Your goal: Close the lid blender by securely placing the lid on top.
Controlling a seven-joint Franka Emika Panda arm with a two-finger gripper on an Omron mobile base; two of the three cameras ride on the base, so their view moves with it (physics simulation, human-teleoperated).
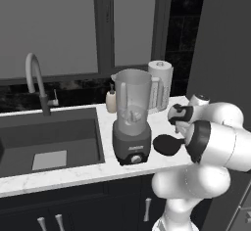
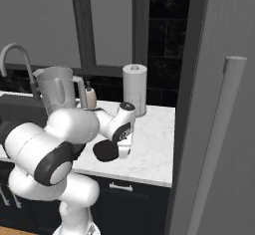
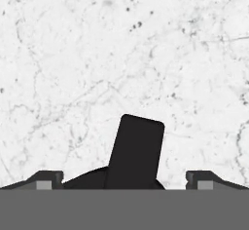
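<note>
Lid (image 1: 168, 144) beside blender (image 1: 131, 122), towel roll (image 1: 160, 85) behind

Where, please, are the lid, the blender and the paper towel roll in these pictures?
lid (image 1: 166, 144): left base view, flat black top.
blender (image 1: 131, 97): left base view, clear jar wall.
paper towel roll (image 2: 134, 89): right base view, white side.

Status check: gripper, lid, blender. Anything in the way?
Gripper open over the lid, jaws either side of its tab. Lid flat on counter. Blender mouth open. Nothing in the way.
</note>
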